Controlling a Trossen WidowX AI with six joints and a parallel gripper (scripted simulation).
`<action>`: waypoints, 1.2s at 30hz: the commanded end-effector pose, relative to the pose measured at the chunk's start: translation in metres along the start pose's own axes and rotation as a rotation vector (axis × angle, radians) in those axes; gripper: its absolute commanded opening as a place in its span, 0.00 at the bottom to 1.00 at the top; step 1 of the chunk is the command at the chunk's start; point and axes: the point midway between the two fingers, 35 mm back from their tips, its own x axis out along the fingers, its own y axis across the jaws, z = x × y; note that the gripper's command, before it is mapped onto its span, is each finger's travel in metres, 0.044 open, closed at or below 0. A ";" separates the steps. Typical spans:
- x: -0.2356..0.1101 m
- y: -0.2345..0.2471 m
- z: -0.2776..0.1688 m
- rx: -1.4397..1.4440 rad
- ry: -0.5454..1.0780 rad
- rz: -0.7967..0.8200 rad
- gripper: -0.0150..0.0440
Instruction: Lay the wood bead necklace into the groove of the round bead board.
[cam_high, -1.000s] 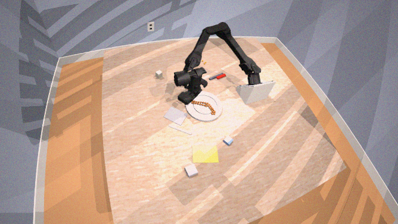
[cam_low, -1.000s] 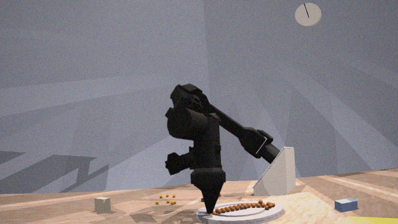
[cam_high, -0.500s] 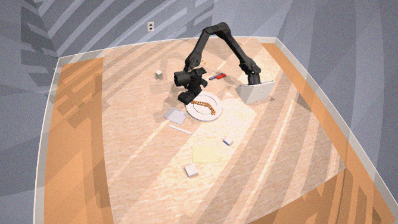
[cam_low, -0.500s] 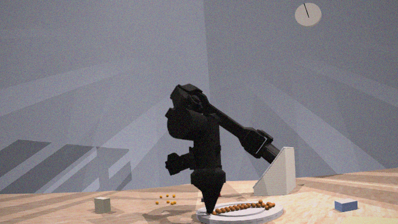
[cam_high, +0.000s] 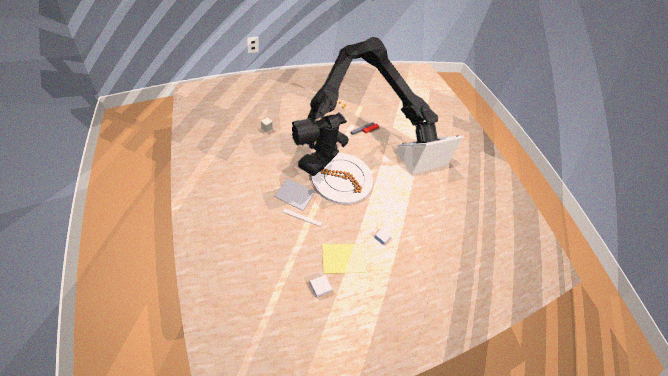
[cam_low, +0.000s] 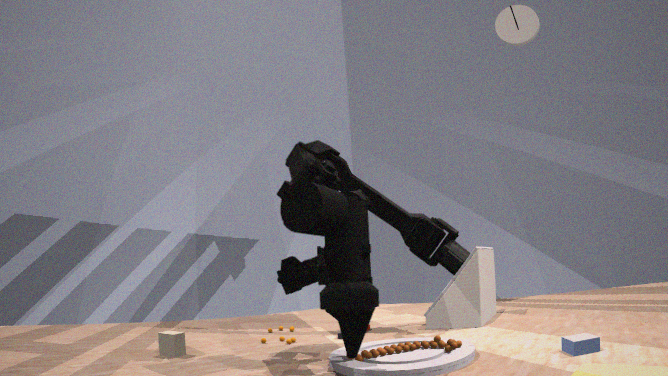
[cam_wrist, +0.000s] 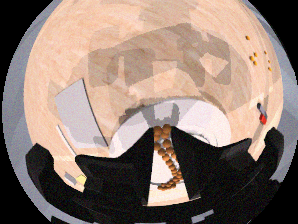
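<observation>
1. Landmark: round bead board (cam_high: 365, 192), a white disc lying flat on the wood-grain table (cam_high: 450, 280).
2. Wood bead necklace (cam_high: 345, 177) lies on top of the board as a curved strand, running from the board's edge nearest the gripper across toward the far side. In the exterior view the strand (cam_low: 410, 346) rests on the board's upper face (cam_low: 450, 361); whether it sits in the groove cannot be told.
3. Gripper (cam_low: 353, 353) points straight down over the board's rim, at the near end of the strand. Fingers are closed on that end of the necklace; the wrist view shows beads (cam_wrist: 166, 159) running out from between the dark fingers.
4. Arm arches up and back from the board to a white wedge-shaped mount (cam_high: 432, 154), which stands just beyond the board.
5. Flat grey sheet (cam_high: 295, 194) just beside the board, with a thin white stick (cam_high: 302, 217) a little farther out.
6. Loose orange beads (cam_low: 281, 335) lie on the table behind the board, apart from it.
7. Red-and-grey tool (cam_high: 366, 128) behind the board, near the arm.
8. Small pale cube (cam_high: 267, 124) well apart from the board.
9. Yellow sheet (cam_high: 338, 258), blue-sided block (cam_high: 383, 236) and white block (cam_high: 321, 285) lie on the side of the board away from the arm, all well apart from it.
</observation>
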 end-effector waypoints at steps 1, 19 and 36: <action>0.000 0.000 0.000 -0.001 0.000 0.000 0.30; -0.006 0.000 0.000 -0.007 -0.001 -0.005 1.00; -0.006 0.000 0.000 -0.007 -0.001 -0.005 1.00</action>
